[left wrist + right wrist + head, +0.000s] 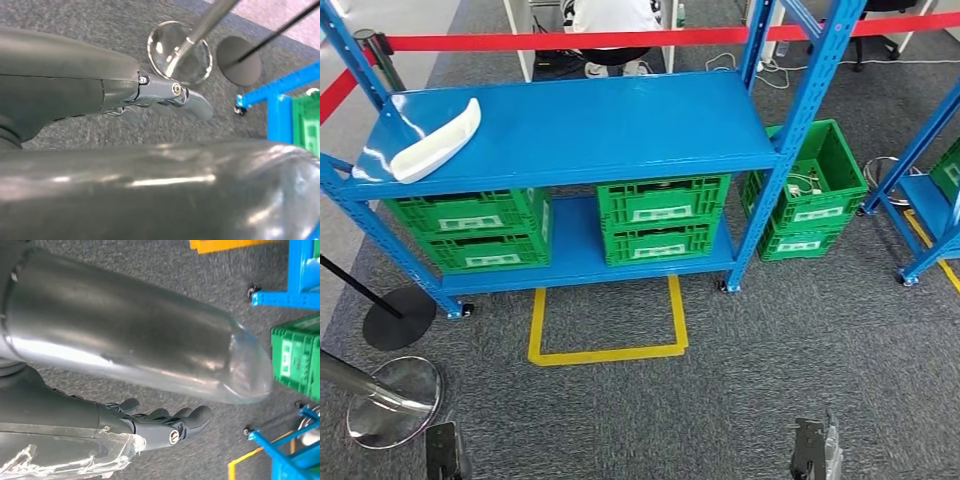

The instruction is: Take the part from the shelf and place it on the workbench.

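White part [437,143] lies on the blue shelf's [622,125] top level, left end. Left hand [166,95] and right hand [166,427] hang empty, fingers extended, slightly apart.

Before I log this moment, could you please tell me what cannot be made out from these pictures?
- Left hand, left wrist view: the thumb hides most of the fingers.
- Right hand, head view: cut off by the bottom edge.
- White part on the shelf, head view: its far side is hidden by its own raised rim.
- Crate labels, head view: too small to read.
- Seated person, head view: cut off by the top edge.
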Robot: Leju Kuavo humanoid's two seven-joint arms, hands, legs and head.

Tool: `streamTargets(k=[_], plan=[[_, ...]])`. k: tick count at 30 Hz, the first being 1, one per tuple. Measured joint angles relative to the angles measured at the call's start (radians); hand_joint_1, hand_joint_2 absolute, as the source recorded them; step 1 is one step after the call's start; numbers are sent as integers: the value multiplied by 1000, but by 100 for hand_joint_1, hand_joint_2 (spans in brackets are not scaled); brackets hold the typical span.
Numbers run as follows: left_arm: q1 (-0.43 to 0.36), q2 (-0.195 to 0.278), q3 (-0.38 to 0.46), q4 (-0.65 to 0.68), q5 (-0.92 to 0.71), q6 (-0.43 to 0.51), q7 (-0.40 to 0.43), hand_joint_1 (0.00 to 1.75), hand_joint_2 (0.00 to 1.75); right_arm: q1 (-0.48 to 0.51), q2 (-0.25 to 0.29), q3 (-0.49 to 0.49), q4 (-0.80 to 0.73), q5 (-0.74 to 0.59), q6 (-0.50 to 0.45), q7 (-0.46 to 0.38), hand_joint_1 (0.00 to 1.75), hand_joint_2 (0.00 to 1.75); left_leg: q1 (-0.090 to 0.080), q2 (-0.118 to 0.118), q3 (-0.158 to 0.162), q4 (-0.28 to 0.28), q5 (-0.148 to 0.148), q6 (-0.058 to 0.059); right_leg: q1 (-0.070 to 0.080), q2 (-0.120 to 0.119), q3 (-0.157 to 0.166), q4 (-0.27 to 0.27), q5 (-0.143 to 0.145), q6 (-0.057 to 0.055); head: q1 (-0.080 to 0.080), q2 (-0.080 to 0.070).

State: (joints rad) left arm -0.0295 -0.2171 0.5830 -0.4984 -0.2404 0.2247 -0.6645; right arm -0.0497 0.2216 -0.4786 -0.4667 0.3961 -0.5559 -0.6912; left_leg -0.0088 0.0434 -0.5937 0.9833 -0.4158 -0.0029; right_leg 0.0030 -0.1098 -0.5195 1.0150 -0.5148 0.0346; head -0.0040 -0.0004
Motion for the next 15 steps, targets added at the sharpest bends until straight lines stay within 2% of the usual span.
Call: streamTargets(k=[1, 3, 4, 5, 6, 7, 9, 10, 11, 12, 15], plan=[[0, 0, 0, 0, 1, 0, 0, 0, 0, -1, 0, 1, 0, -1, 0, 0, 0, 0, 3, -13, 1, -1, 1, 5, -2, 27, -11, 28, -19, 5, 2, 0], [-2, -2, -1, -1, 1, 0, 0, 0, 0, 2, 0, 2, 0, -6, -1, 0, 0, 0, 7, -38, 0, -1, 2, 14, -5, 89, -65, 149, -81, 12, 7, 0], [-2, -2, -1, -1, 1, -1, 0, 0, 0, 5, -1, 3, 0, -8, -1, 0, 0, 0, 7, -53, 0, -1, 2, 16, -5, 101, -101, 221, -110, 13, 8, 0], [-2, -3, -1, -1, 2, -1, 0, 0, 0, 8, -1, 3, 0, -9, -1, 0, 0, 0, 7, -66, 0, -1, 2, 17, -5, 105, -129, 271, -123, 12, 9, 0], [-1, -3, -2, -1, 2, -1, 0, 0, 0, 10, -1, 3, 0, -10, -1, 0, 0, 0, 7, -79, 1, -1, 2, 17, -5, 107, -143, 287, -115, 11, 9, 0], [1, -3, -2, -1, 3, -1, 0, 0, 0, 10, -2, 3, 0, -11, -1, 0, 0, 0, 7, -89, 2, 0, 2, 17, -5, 107, -136, 259, -87, 9, 9, 0], [2, -3, -2, -1, 5, -1, 0, 0, 0, 7, -3, 3, 0, -14, -1, 0, 0, 0, 9, -105, 7, 1, 0, 12, -7, 114, -84, 127, -10, 9, 9, 0], [2, -3, -2, -1, 6, -1, 0, 0, 0, 5, -3, 3, 0, -17, -1, 0, 0, 0, 8, -111, 8, 4, -2, 8, -9, 120, -58, 65, 16, 9, 10, 0], [3, -2, -2, -2, 8, -1, 0, 0, 0, 3, -3, 4, 0, -19, -1, 0, 0, 0, 6, -115, 7, 6, -4, 4, -10, 126, -40, 27, 28, 7, 10, 0], [4, -2, -4, -3, 9, -2, 0, 0, 0, 3, -3, 5, 0, -21, -1, 0, 0, 0, 5, -117, 5, 7, -5, -1, -10, 132, -34, 13, 28, 3, 9, 0], [8, 0, -8, -5, 12, -2, 0, 0, 0, 5, -4, 9, -1, -25, -6, 0, 0, 0, 6, -116, 2, 5, -6, -8, -9, 131, -34, 11, 28, -13, 6, 0]])
